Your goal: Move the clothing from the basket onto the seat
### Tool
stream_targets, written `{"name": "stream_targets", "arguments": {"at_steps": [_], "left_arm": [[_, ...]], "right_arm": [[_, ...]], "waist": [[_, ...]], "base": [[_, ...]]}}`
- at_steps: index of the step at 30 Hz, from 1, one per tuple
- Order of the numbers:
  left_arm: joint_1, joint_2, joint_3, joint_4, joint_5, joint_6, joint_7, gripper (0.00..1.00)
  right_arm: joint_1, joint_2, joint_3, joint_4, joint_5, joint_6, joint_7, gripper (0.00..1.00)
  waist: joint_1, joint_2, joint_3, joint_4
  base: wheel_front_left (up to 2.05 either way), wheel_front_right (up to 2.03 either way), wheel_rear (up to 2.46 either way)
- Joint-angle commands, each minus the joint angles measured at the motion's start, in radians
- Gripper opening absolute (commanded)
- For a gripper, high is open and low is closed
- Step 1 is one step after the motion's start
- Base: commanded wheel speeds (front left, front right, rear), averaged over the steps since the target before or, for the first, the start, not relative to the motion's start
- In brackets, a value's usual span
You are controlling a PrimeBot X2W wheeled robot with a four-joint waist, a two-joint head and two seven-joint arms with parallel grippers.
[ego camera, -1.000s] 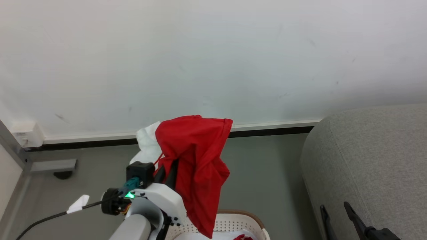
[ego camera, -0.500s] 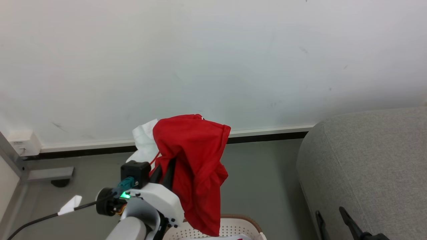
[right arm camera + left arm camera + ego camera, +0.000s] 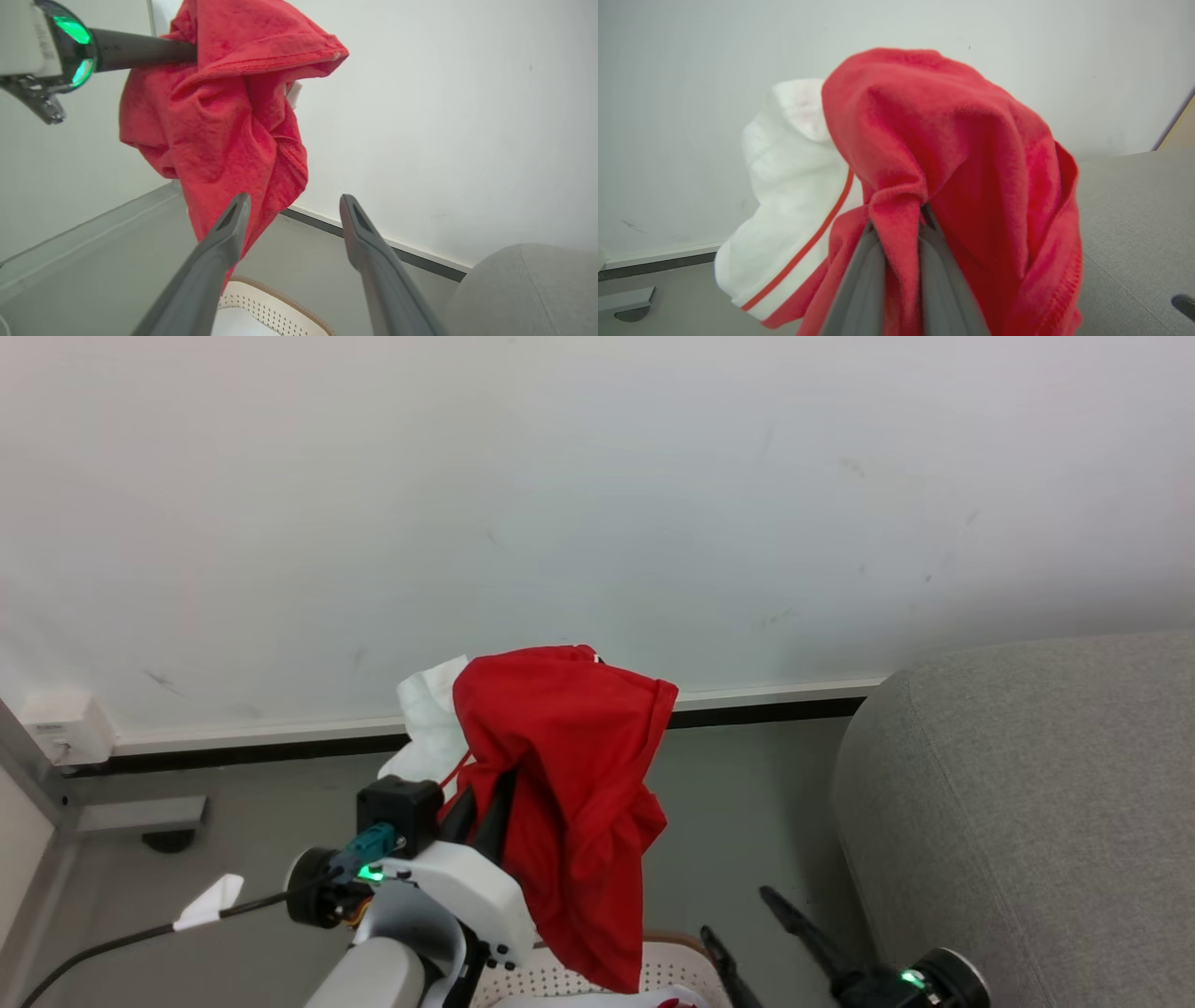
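My left gripper (image 3: 485,807) is shut on a bright-red piece of clothing (image 3: 569,784) with a white panel, held up high in front of the wall. The cloth drapes over its fingers and hangs down over the basket (image 3: 560,980) at the bottom edge. In the left wrist view the gripper (image 3: 899,219) pinches a red fold of the clothing (image 3: 952,140). My right gripper (image 3: 735,911) stands open low between basket and seat (image 3: 1027,803), empty. In the right wrist view that gripper (image 3: 294,199) points at the hanging clothing (image 3: 224,107), above the basket (image 3: 275,301).
More white and red fabric (image 3: 644,1001) lies in the basket. A white wall with a dark baseboard (image 3: 766,705) runs behind. A white wall box (image 3: 56,728) and a grey metal foot (image 3: 140,814) sit at the left, with a tagged cable (image 3: 210,903) trailing from my left arm.
My right gripper has swung from the lower right, in front of the seat, leftward and up toward the hanging clothing. The left gripper keeps its hold, shifted slightly right.
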Motion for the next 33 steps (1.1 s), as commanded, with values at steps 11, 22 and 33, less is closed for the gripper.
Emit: {"name": "stream_targets", "arguments": {"at_steps": [11,22,33], "left_arm": [[-0.029,-0.022,-0.040,-0.027,0.005,-0.005,0.017,0.00],[-0.043,-0.069,-0.107,-0.046,-0.012,-0.029,0.038,0.00],[-0.025,-0.094,-0.140,-0.069,-0.100,-0.072,0.083,0.00]], "right_arm": [[-0.124,0.030,0.161,0.067,-0.059,-0.002,-0.002,1.00],[-0.207,0.028,0.121,0.104,-0.104,-0.002,-0.002,1.00],[-0.245,0.028,0.101,0.202,-0.052,-0.002,-0.002,0.33]], "waist": [[0.0000,-0.0001,0.011,-0.001],[0.0000,-0.0001,0.018,0.022],[0.0000,-0.0001,0.007,0.037]], "base": [[0.00,0.00,0.00],[0.00,0.00,0.00],[0.00,0.00,0.00]]}}
